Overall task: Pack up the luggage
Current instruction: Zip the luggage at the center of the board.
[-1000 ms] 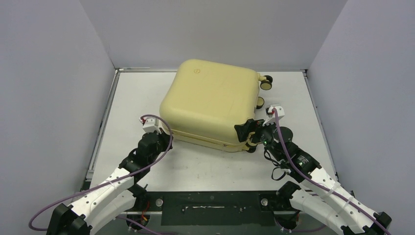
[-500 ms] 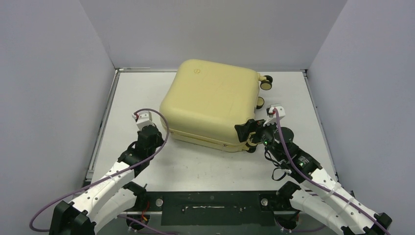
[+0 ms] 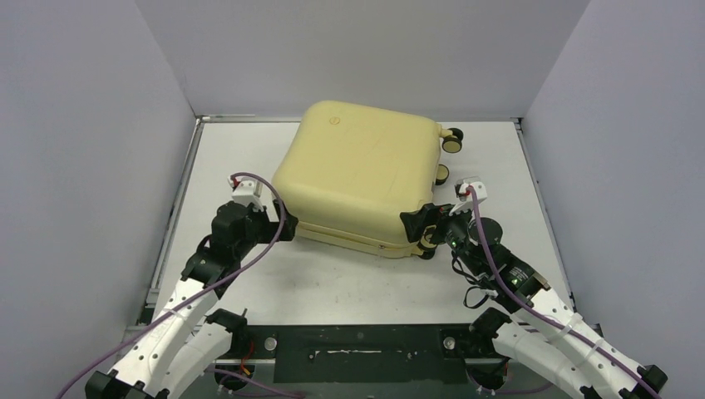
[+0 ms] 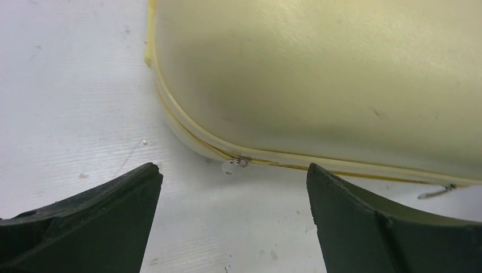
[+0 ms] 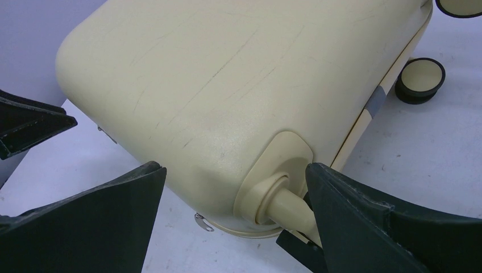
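The luggage lies shut and flat on the white desk, wheels toward the right; the left end effector sits just off its near left corner, spread wide and holding nothing, a zipper pull ahead of the gap; the right end effector stands wide open astride the near right corner, beside a wheel stem, gripping nothing.

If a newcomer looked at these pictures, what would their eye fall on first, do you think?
The pale yellow luggage, lying shut on the white table with its wheels to the right, dominates. Next come two black pincers at its near corners: the left pincer open before the seam, the right pincer open around the corner by a wheel stem.
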Robot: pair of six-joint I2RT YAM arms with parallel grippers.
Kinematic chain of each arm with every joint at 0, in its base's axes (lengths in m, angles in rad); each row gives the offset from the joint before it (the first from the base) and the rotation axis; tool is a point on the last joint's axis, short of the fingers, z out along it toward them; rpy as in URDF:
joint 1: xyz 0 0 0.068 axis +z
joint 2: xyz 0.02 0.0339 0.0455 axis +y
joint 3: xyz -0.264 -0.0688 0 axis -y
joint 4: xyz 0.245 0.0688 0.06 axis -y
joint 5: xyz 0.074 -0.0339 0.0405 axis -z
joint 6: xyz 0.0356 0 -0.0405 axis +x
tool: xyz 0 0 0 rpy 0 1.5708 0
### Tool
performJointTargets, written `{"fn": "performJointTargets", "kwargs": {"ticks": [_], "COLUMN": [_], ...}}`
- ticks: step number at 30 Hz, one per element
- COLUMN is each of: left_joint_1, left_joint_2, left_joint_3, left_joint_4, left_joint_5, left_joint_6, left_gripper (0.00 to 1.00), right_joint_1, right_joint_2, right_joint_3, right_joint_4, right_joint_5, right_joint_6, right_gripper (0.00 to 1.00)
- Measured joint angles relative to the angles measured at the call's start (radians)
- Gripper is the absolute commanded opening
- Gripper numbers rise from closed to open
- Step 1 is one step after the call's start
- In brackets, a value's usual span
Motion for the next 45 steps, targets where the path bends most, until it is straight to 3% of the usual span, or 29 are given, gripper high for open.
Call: {"fn": "performJointTargets", "kwargs": {"ticks": [7,13,22,31,45], "left_joint_1": [0.105,0.211,0.281,0.314,0.313], "left_joint_2": [0.029,0.019,0.208,0.275,0.352], "left_joint_3": [-0.05,-0.183,-0.235,-0.254,-0.258], "left_joint_4": [0.056,0.178,0.441,0.551,0.595], "left_joint_5": [0.292,0.403,0.603,0.697,0.789], "left_joint_6": [0.026,0.035,0.01,-0.015,-0.06], "left_gripper": [0.95,0.88,0.75,0.63,0.41], "right_joint_1": [0.0,0.0,0.0,0.007,0.007], "right_joint_2": [-0.001,-0.028,-0.045,-0.045,-0.039], "right_joint_3": [0.0,-0.003,-0.011,-0.027,-0.029], "right_joint_4": [0.0,0.0,0.0,0.001,0.001], "right_joint_5": [-0.005,-0.013,-0.024,-0.031,-0.035], "right_joint_6": [0.0,0.0,0.0,0.0,0.0], "right_gripper": [1.0,1.0,1.0,1.0,1.0]}}
